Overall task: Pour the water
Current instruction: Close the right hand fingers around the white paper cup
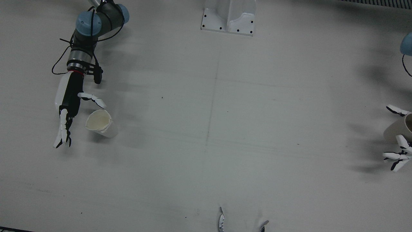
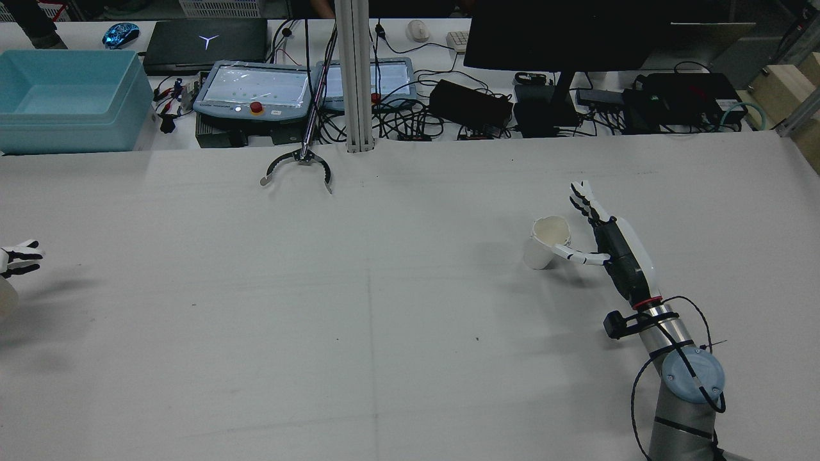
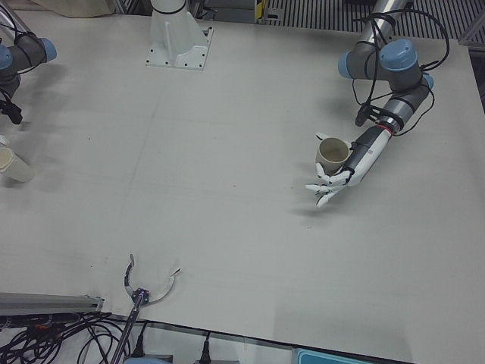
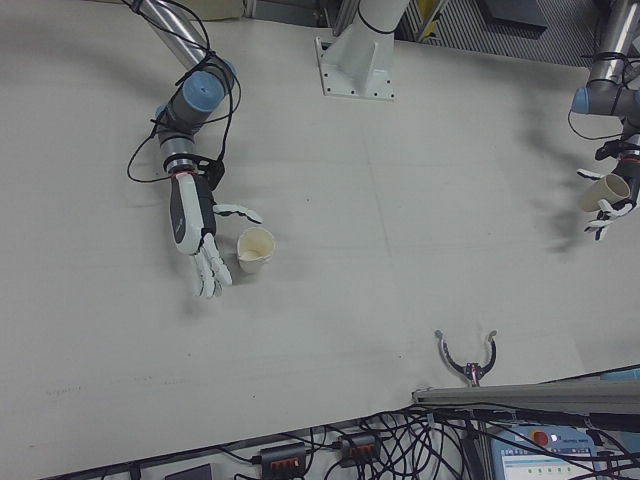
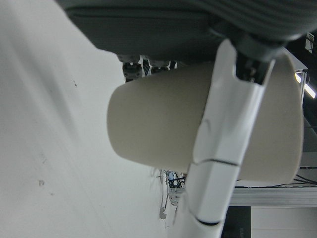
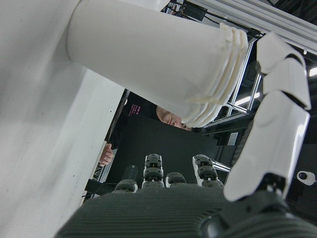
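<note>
A white paper cup (image 1: 100,124) stands on the table, also in the rear view (image 2: 546,241) and the right-front view (image 4: 253,249). My right hand (image 1: 69,111) is open beside it, fingers straight, thumb (image 1: 92,98) reaching behind the cup without gripping it. A tan cup (image 3: 332,155) is at the table's other side, cut by the front view's edge (image 1: 399,129). My left hand (image 3: 345,173) holds the cup up between thumb and fingers. In the left hand view the thumb (image 5: 223,148) lies across the cup's side (image 5: 153,134). I cannot tell whether either cup holds water.
A white pedestal (image 1: 228,17) stands at the table's robot side. A metal claw tool (image 2: 298,168) lies at the operators' edge, also in the left-front view (image 3: 148,284). Beyond that edge are a blue bin (image 2: 64,96), control pendants and cables.
</note>
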Robot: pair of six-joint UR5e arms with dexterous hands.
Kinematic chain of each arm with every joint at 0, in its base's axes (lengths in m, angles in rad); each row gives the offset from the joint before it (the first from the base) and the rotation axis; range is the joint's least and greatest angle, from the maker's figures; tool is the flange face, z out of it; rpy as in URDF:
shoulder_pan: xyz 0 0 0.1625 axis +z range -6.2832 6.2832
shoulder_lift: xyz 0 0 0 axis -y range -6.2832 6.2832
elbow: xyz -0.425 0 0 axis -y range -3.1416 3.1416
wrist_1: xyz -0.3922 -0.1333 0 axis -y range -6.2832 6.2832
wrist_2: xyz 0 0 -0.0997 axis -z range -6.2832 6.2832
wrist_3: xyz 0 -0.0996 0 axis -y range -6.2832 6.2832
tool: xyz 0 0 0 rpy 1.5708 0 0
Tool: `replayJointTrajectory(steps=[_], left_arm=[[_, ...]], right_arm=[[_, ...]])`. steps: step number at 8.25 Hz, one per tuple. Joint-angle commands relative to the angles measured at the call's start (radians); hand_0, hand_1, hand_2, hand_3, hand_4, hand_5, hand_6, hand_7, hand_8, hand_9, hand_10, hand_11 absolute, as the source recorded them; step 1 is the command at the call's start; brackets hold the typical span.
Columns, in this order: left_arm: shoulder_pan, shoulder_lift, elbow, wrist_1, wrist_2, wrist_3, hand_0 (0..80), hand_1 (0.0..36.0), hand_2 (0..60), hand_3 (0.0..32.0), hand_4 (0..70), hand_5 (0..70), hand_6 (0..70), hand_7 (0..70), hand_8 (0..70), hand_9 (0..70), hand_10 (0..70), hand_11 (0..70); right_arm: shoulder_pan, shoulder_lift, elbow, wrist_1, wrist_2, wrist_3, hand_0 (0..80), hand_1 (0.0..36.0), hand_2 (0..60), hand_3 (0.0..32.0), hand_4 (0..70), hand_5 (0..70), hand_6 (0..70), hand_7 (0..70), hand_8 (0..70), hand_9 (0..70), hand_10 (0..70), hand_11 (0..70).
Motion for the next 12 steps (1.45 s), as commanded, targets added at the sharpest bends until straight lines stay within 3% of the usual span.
replayJointTrajectory(steps=[1,5,7,9,12], left_arm=[[0.000,0.002,0.002,-0.001,0.000,0.002,80.0,22.4,0.0,0.0,70.0,70.0,29.4,22.0,11.1,4.8,11.4,18.0],[0.001,-0.005,0.030,-0.020,0.000,0.003,80.0,22.1,0.0,0.0,70.0,70.0,29.2,21.8,10.9,4.7,11.4,18.0],[0.001,-0.001,0.032,-0.020,0.000,0.003,80.0,22.1,0.0,0.0,70.0,70.0,29.2,21.9,11.0,4.8,11.3,17.9],[0.001,-0.005,0.033,-0.020,0.000,0.005,80.0,22.2,0.0,0.0,70.0,70.0,29.0,22.0,10.9,4.7,11.3,17.9],[0.001,-0.008,0.033,-0.020,0.000,0.005,80.0,22.6,0.0,0.0,70.0,70.0,29.3,22.1,11.0,4.9,11.4,18.1]], right_arm=[[-0.014,0.010,-0.001,0.000,0.000,-0.034,47.8,18.4,20.5,2.4,0.0,7.2,4.4,0.0,9.4,10.6,0.0,0.0],[-0.016,0.018,-0.033,0.008,0.003,-0.031,47.6,17.9,20.9,4.0,0.0,7.5,6.5,0.0,10.1,11.2,0.0,0.0],[-0.014,0.025,-0.035,0.073,0.005,-0.030,48.2,18.8,21.6,2.8,0.0,8.1,8.1,0.0,11.2,12.4,0.0,0.0],[-0.016,0.065,-0.059,0.080,0.005,-0.033,48.9,19.5,22.1,7.0,0.0,9.0,12.7,3.5,11.4,11.6,0.0,0.0],[-0.016,0.068,-0.073,0.081,0.004,-0.027,48.8,19.1,21.5,5.8,0.0,8.9,12.7,3.3,11.9,12.3,0.0,0.0]])
